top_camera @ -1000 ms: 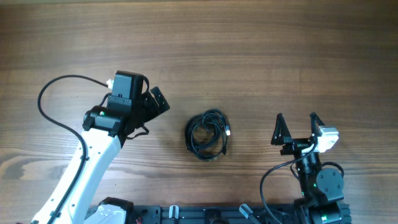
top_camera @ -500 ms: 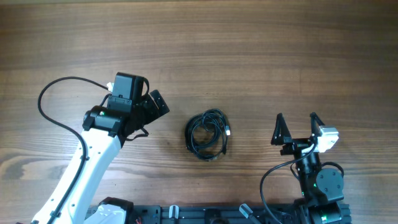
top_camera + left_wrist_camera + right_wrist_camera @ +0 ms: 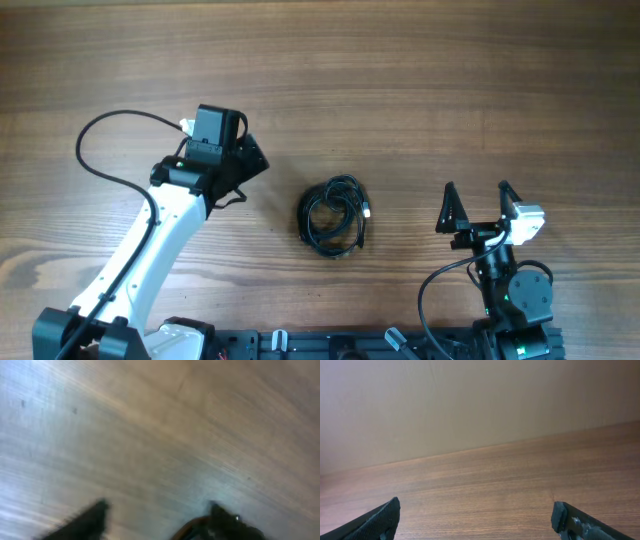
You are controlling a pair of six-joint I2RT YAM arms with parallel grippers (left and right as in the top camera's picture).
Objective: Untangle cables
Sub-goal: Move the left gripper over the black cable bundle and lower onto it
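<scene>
— At the middle of the bench, the cables lie in one tight black coil with a silvery plug showing on its right edge. Why has nothing got hold of them?

— Neither arm reaches them. The left tool hangs to the coil's left, near but clearly apart, and points toward it. I take that as lining up for a first pick.

— And its jaws?

— The left wrist view is smeared, but two dark fingers show with bare wood between them. So they are parted and holding nothing.

— The right tool?

— It is spread wide and empty, parked well to the right by its own base. Its camera looks across bare bench to the wall. My guess is that it waits so the second arm can take another strand once the first lifts one.

— Progress?

— None that I can judge; the bundle looks fully wound.
</scene>
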